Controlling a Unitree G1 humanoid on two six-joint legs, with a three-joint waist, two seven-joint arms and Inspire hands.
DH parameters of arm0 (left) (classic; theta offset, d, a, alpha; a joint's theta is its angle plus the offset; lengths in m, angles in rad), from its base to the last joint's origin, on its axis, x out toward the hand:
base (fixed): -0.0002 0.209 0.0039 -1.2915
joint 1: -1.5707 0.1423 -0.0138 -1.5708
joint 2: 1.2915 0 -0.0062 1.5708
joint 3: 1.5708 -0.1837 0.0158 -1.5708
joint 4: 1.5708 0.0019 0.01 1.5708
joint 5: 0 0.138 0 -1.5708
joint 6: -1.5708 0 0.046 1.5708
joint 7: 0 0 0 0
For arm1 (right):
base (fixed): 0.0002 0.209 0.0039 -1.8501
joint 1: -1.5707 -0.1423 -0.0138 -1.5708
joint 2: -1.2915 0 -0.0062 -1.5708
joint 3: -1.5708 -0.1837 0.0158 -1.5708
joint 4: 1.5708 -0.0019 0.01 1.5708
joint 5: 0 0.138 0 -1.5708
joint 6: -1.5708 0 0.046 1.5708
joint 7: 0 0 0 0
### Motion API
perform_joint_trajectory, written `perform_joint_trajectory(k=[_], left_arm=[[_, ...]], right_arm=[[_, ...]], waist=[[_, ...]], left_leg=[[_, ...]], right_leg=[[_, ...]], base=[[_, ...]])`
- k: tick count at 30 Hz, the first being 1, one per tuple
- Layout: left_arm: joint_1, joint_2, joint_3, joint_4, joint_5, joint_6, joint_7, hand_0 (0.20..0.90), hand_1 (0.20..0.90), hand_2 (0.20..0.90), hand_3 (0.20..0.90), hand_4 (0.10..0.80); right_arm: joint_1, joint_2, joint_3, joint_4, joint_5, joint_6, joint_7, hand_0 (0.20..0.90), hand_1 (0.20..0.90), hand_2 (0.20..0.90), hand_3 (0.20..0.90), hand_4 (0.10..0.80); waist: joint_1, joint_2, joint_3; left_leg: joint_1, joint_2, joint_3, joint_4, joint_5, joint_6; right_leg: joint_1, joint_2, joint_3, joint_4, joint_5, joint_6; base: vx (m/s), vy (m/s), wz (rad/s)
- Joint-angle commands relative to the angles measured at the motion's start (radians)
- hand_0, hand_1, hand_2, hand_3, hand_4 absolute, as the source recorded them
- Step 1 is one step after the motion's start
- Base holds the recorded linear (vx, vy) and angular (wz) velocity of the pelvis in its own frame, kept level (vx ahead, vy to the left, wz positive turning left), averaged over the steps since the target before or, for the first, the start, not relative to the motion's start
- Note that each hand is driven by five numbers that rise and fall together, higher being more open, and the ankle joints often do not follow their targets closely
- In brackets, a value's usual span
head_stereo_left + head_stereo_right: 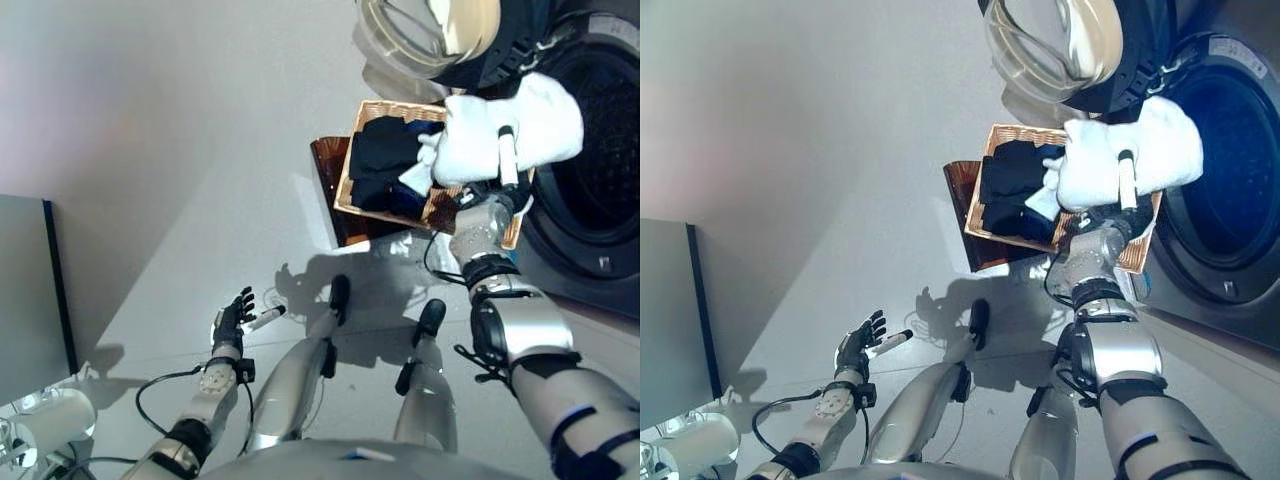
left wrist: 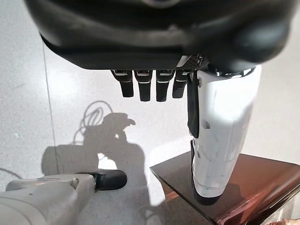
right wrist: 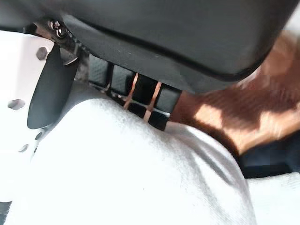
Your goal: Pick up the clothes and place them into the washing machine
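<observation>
My right hand (image 1: 498, 196) is shut on a bunched white garment (image 1: 510, 125), lifted above the wicker basket (image 1: 348, 180) and close to the washing machine's dark drum opening (image 1: 610, 150). The thumb (image 1: 507, 155) lies across the cloth; in the right wrist view the white garment (image 3: 126, 173) fills the space under the curled fingers (image 3: 140, 101). Dark clothes (image 1: 385, 165) lie in the basket. My left hand (image 1: 232, 322) hangs low over the floor, open and holding nothing, with its fingers (image 2: 143, 86) straight in the left wrist view.
The washer's glass door (image 1: 425, 35) stands swung open above the basket. The basket rests on a low brown stool (image 1: 328, 165), whose corner (image 2: 243, 187) shows in the left wrist view. A grey cabinet (image 1: 30, 290) stands at the left.
</observation>
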Motion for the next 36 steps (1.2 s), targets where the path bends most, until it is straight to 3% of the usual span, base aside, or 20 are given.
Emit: perform_joint_trajectory(k=[1,10,21,27,28,30,31,32,34,35,36], left_arm=[[-0.005,0.01,0.038,0.04,-0.029,-0.053,0.002,0.9,0.9,0.9,0.9,0.8],[-0.005,-0.024,0.023,0.062,-0.027,-0.06,0.002,0.9,0.9,0.9,0.9,0.8],[0.014,-0.038,0.002,0.083,-0.017,-0.064,-0.012,0.9,0.9,0.9,0.9,0.8],[0.024,-0.044,0.001,0.099,-0.024,-0.072,-0.024,0.9,0.9,0.9,0.9,0.8],[0.034,-0.034,0.014,0.1,-0.024,-0.077,-0.029,0.9,0.9,0.9,0.9,0.8],[0.032,-0.034,0.016,0.096,-0.022,-0.082,-0.03,0.9,0.9,0.9,0.9,0.8],[0.041,-0.014,0.028,0.081,-0.013,-0.092,-0.033,0.9,0.9,0.9,0.9,0.8],[0.044,-0.007,0.033,0.072,-0.011,-0.098,-0.035,0.9,0.9,0.9,0.9,0.8],[0.05,0.002,0.042,0.064,-0.009,-0.103,-0.034,0.9,0.9,0.9,0.9,0.8],[0.06,0.024,0.054,0.051,-0.004,-0.105,-0.032,0.9,0.9,0.9,0.9,0.8],[0.059,0.019,0.055,0.049,-0.004,-0.105,-0.031,0.9,0.9,0.9,0.9,0.8]], right_arm=[[-0.04,0.012,0.009,-0.176,0.039,-0.153,0.106,0.2,0.2,0.2,0.2,0.3],[0.074,0.156,-0.081,-0.185,0.146,-0.231,0.116,0.2,0.2,0.2,0.2,0.3],[0.057,0.135,-0.188,-0.145,0.196,-0.284,0.06,0.2,0.2,0.2,0.2,0.3],[0.007,-0.005,-0.262,-0.178,0.082,-0.321,-0.064,0.2,0.2,0.2,0.2,0.3],[-0.026,-0.112,-0.286,-0.178,0.024,-0.331,-0.114,0.2,0.2,0.2,0.2,0.3],[-0.049,-0.166,-0.286,-0.181,-0.03,-0.327,-0.163,0.2,0.2,0.2,0.2,0.3],[-0.093,-0.309,-0.279,-0.19,-0.115,-0.315,-0.213,0.2,0.2,0.2,0.2,0.3],[-0.118,-0.379,-0.254,-0.178,-0.166,-0.295,-0.247,0.2,0.2,0.2,0.2,0.3],[-0.153,-0.443,-0.219,-0.18,-0.212,-0.284,-0.274,0.2,0.2,0.2,0.2,0.3],[-0.22,-0.565,-0.143,-0.18,-0.262,-0.256,-0.294,0.2,0.2,0.2,0.2,0.3],[-0.231,-0.569,-0.135,-0.176,-0.264,-0.255,-0.297,0.2,0.2,0.2,0.2,0.3]], waist=[[-0.006,-0.004,-0.024],[-0.019,0.018,-0.033],[-0.014,0.08,-0.046],[-0.021,0.13,-0.058],[-0.024,0.143,-0.067],[-0.019,0.153,-0.069],[-0.017,0.155,-0.076],[-0.01,0.159,-0.078],[-0.004,0.159,-0.082],[-0.001,0.158,-0.087],[0.0,0.162,-0.085]], left_leg=[[-0.008,0.014,0.016,0.042,-0.054,-0.077],[0.006,0.005,0.017,0.049,-0.067,-0.072],[0.018,-0.006,0.02,0.043,-0.071,-0.074],[0.022,-0.008,0.028,0.04,-0.075,-0.075],[0.025,-0.008,0.031,0.039,-0.077,-0.076],[0.021,-0.006,0.033,0.038,-0.07,-0.075],[0.025,-0.006,0.031,0.037,-0.078,-0.075],[0.023,-0.004,0.034,0.037,-0.075,-0.076],[0.02,-0.001,0.037,0.036,-0.073,-0.077],[0.023,0.005,0.042,0.027,-0.068,-0.081],[0.018,0.006,0.043,0.027,-0.06,-0.08]], right_leg=[[0.047,-0.014,0.02,0.094,-0.089,-0.013],[0.059,-0.019,0.034,0.093,-0.096,-0.012],[0.063,-0.028,0.054,0.091,-0.104,-0.01],[0.051,-0.031,0.074,0.094,-0.109,-0.009],[0.048,-0.033,0.079,0.095,-0.115,-0.008],[0.04,-0.032,0.083,0.096,-0.108,-0.009],[0.035,-0.031,0.09,0.1,-0.118,-0.008],[0.027,-0.03,0.094,0.103,-0.117,-0.007],[0.02,-0.028,0.098,0.107,-0.117,-0.008],[0.004,-0.024,0.106,0.118,-0.12,-0.008],[-0.002,-0.023,0.108,0.119,-0.112,-0.009]], base=[[0.0,0.0,0.0],[0.003,0.007,-0.02],[0.004,0.004,0.0],[0.017,0.005,-0.06],[0.052,-0.004,-0.06],[0.0,-0.011,-0.06],[-0.003,-0.03,-0.08],[-0.011,-0.032,-0.1],[-0.011,-0.037,-0.16],[-0.011,-0.045,-0.11],[-0.005,-0.034,0.01]])
